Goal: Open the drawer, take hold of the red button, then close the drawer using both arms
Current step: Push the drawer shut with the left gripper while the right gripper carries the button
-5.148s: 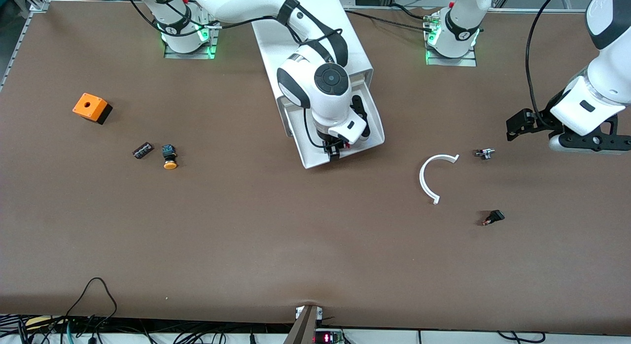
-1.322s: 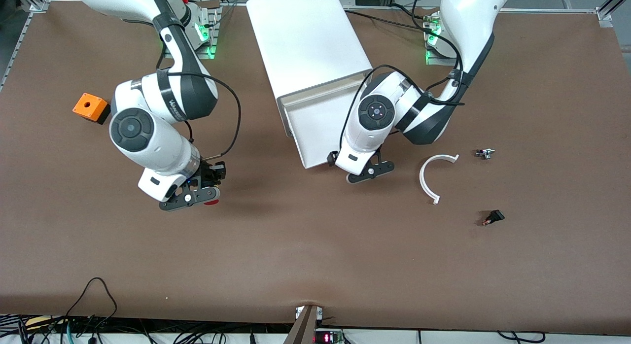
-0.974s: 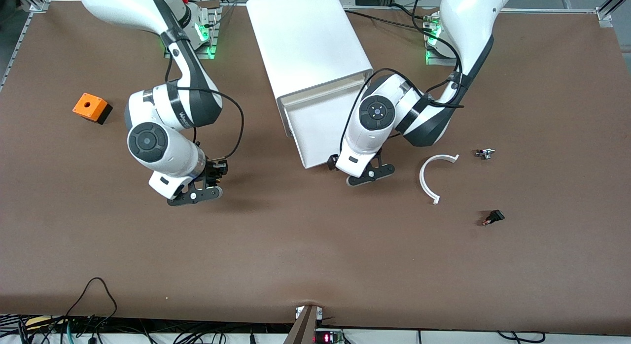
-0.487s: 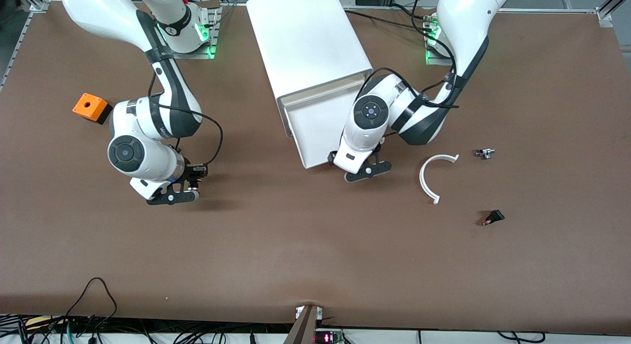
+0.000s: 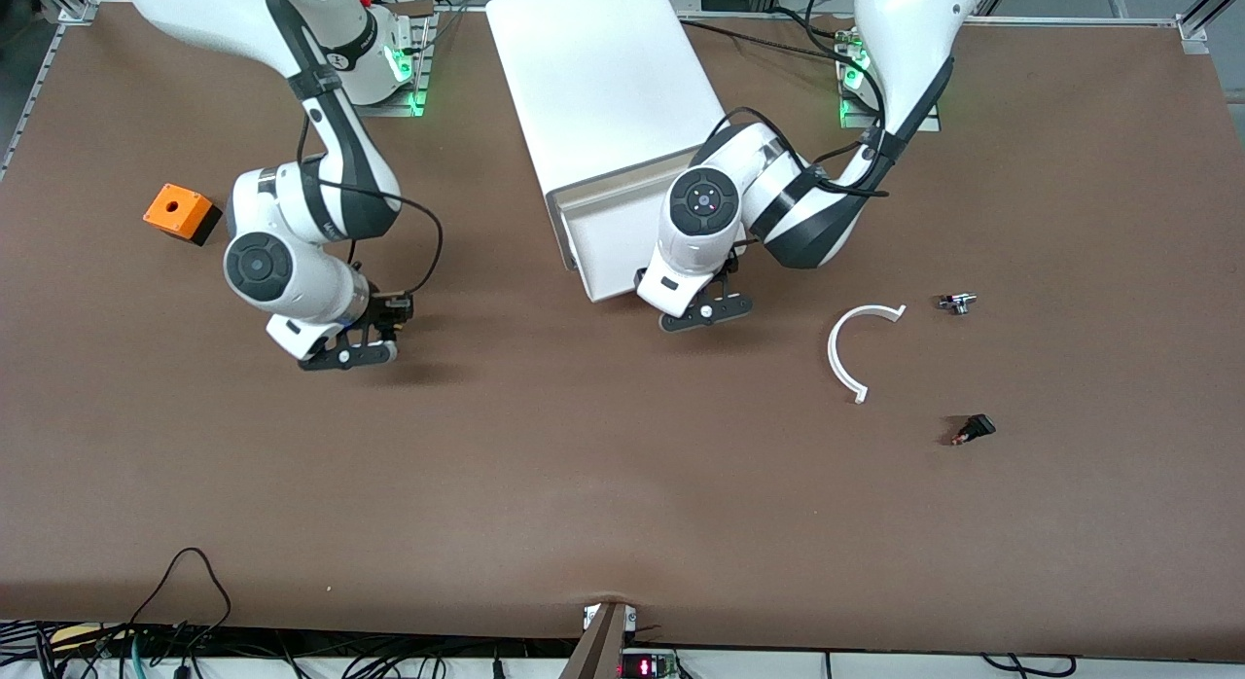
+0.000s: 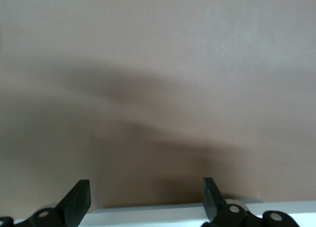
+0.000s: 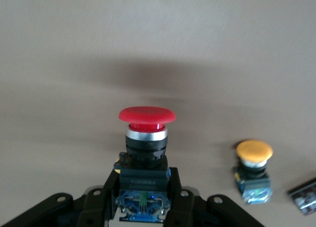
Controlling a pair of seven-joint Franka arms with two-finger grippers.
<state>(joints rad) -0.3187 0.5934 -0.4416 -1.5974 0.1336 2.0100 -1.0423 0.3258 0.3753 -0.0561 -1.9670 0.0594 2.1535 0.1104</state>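
The right tool (image 7: 143, 197) is clamped on the red-capped button (image 7: 146, 138), hidden under its wrist from the front. The left tool (image 5: 702, 307), spread wide and empty, meets the part-open drawer's (image 5: 608, 246) front edge.

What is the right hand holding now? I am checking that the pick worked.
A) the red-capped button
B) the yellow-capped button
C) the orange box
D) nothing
A: the right wrist view shows the right hand shut on the body of the red-capped button.

Glossy red-capped button (image 7: 146, 114), matt table (image 5: 584, 484)
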